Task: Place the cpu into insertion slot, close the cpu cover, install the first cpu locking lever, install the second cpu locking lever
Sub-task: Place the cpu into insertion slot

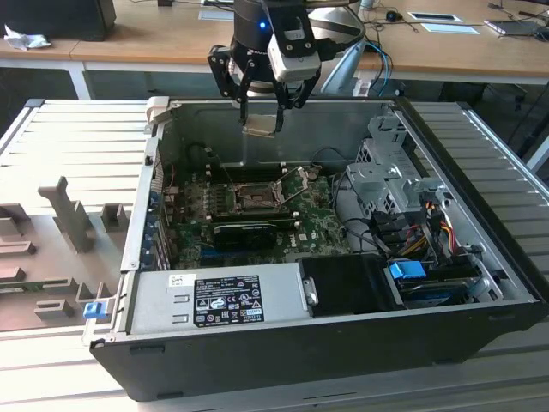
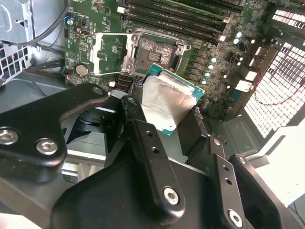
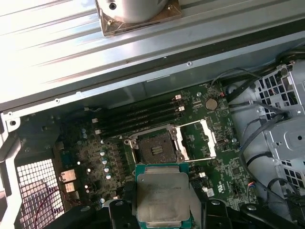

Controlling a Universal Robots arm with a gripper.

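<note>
My gripper (image 1: 262,118) hangs above the open computer case, over its back wall, shut on the cpu (image 1: 262,124). In both wrist views the cpu (image 2: 167,102) (image 3: 162,195) is a square chip with a silver top and a green edge, clamped between the black fingers (image 2: 138,126). The insertion slot (image 1: 256,199) (image 2: 155,50) (image 3: 155,148) lies bare on the green motherboard, well below the chip. The cpu cover (image 2: 110,52) (image 3: 202,138) stands swung open beside the slot.
A long black card (image 1: 244,232) sits in front of the slot, memory slots (image 3: 138,117) behind it. A power supply (image 1: 214,300), drive cage (image 1: 386,172) and cables (image 1: 420,227) fill the case. A round metal part (image 3: 138,12) rests on the ribbed table outside.
</note>
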